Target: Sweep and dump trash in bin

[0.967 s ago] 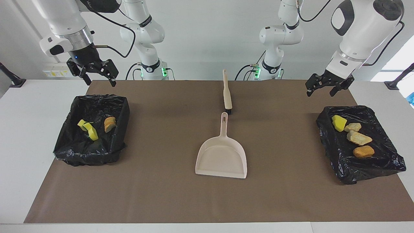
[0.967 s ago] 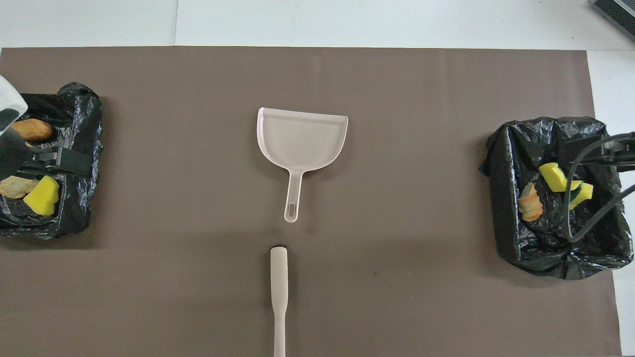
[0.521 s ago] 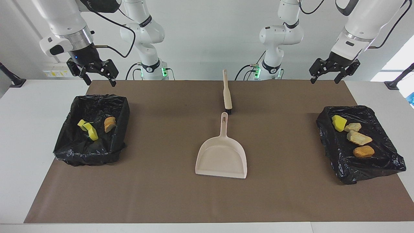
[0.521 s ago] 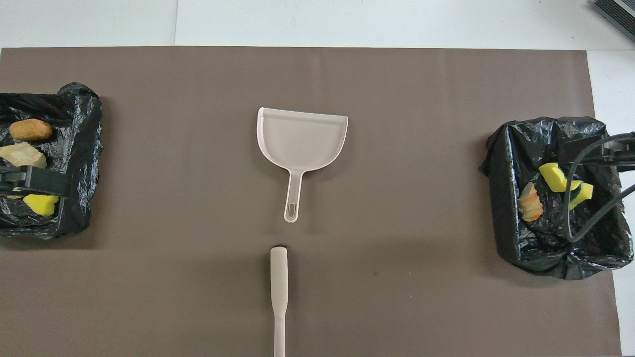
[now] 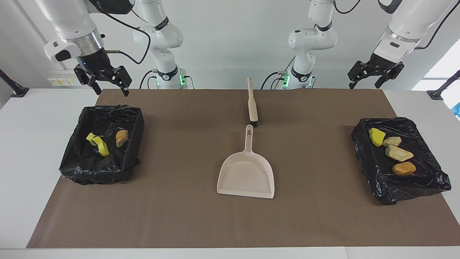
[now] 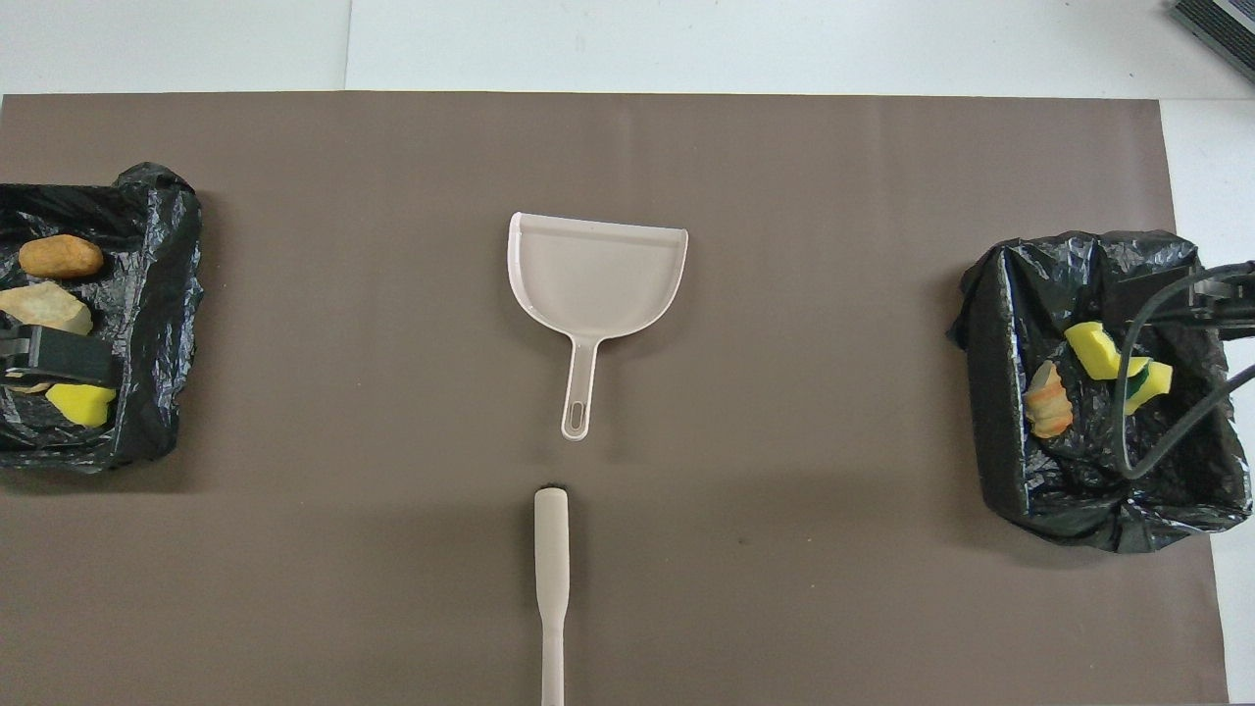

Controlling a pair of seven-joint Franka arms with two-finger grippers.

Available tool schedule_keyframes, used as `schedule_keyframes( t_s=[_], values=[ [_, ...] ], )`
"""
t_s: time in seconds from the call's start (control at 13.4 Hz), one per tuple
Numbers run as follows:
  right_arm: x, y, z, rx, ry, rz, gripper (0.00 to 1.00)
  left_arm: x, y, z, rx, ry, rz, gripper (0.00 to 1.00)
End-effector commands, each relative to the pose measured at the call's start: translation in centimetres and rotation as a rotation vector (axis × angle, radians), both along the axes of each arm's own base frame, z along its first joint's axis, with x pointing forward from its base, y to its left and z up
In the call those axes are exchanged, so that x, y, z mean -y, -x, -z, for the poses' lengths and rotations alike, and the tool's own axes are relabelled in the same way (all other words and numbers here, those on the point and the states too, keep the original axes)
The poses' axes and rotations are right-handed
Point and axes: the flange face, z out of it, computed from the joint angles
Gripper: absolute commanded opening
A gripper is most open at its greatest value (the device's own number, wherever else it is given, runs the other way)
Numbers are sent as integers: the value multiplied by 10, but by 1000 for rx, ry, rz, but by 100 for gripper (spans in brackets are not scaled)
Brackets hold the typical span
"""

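While the trash (image 5: 398, 153) lies split between two black-lined bins, four lumps sit in the bin (image 5: 424, 187) at the left arm's end of the table and three (image 5: 104, 141) in the bin (image 5: 90, 169) at the right arm's end. The dustpan (image 5: 246, 172) and brush (image 5: 252, 102) lie mid-mat. The left gripper (image 5: 375, 76) and right gripper (image 5: 106, 83) hang wide open, empty, above the two bins.

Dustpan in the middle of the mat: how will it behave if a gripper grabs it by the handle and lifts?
The dustpan looks like thin moulded plastic and empty, so probably light and fairly stiff. Its wide scoop sits far from the slim handle, so it will likely droop or twist in a two-finger grip. Lying flat on the brown mat, it would probably slide rather than tip if pushed.
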Motion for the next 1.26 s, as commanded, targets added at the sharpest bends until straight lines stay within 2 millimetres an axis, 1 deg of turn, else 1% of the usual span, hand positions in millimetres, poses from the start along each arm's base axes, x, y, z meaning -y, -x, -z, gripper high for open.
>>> schedule_keyframes(
  t_s=[0.0, 0.15, 0.3, 0.45, 0.82, 0.89, 1.04, 1.12, 1.19],
  values=[
    [1, 3, 0, 10, 6, -6, 100, -1, 2, 1, 23, -7, 8, 100],
    [1, 3, 0, 10, 6, -6, 100, -1, 0, 0, 29, -7, 8, 100],
    [1, 3, 0, 10, 6, -6, 100, 4, -5, -2, 73, 0, 6, 100],
    [1, 3, 0, 10, 6, -6, 100, 5, -7, -1, 80, 0, 20, 100],
    [1, 3, 0, 10, 6, -6, 100, 9, -5, -2, 64, 7, 22, 100],
    [0, 3, 0, 10, 4, -6, 100, 13, -3, -2, 52, 2, 39, 100],
    [1, 3, 0, 10, 6, -6, 100, 28, -1, -3, 58, 4, 116, 100],
    [1, 3, 0, 10, 6, -5, 100, 30, 1, -3, 55, 4, 141, 100],
    [0, 3, 0, 10, 4, -6, 100, 25, 2, -3, 46, 3, 119, 100]
  ],
)
